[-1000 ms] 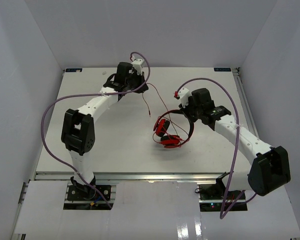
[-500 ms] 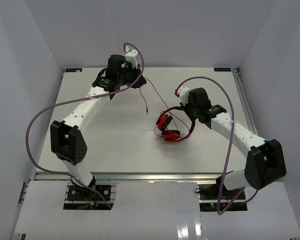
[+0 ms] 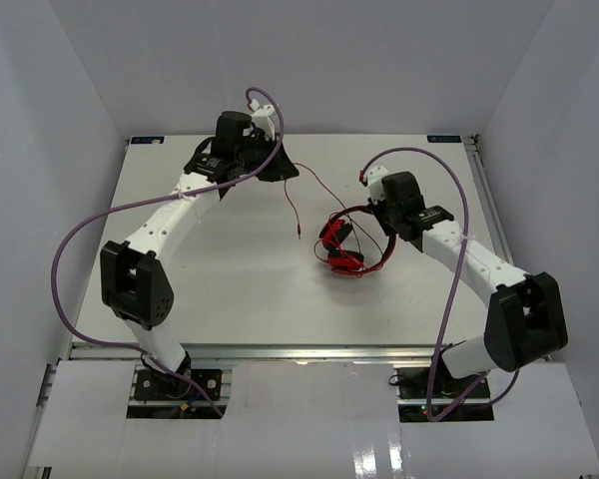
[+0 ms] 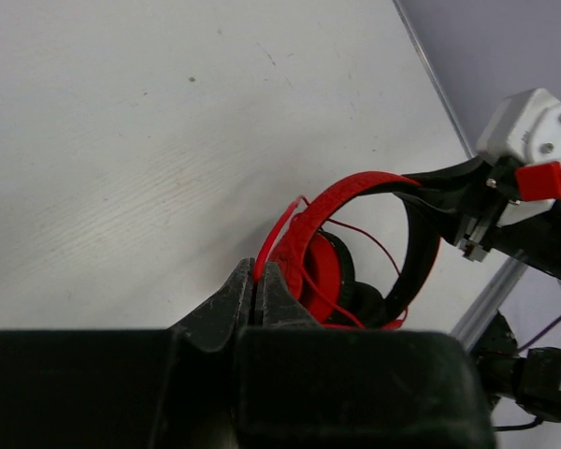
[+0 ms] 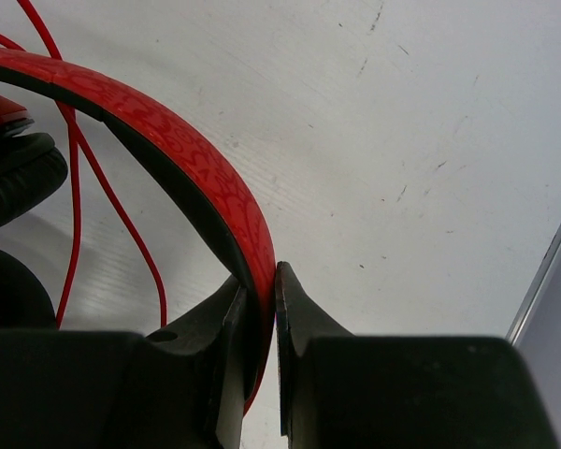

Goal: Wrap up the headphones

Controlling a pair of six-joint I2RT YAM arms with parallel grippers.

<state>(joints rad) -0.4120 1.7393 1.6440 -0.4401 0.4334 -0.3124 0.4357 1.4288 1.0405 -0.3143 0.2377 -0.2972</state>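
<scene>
White walls box in a pale tabletop [image 3: 230,269]. Right tool [image 5: 273,281] is clamped narrow on the headband [image 5: 196,159] of the headphones [image 3: 347,249], with the red band pinched edge-on between its fingers. From that grip the arch bows toward the tool. Its open side faces away, leftward toward mid-tabletop, where the two ear cups [image 3: 332,236] sit one beyond the other along a far-to-near line. Left tool [image 4: 255,281], well apart at the far left, is closed tight on the thin red cord [image 4: 273,234]. The cord slants from its fingertips across to the cups, and a loose stretch trails nearward between the two tools.
</scene>
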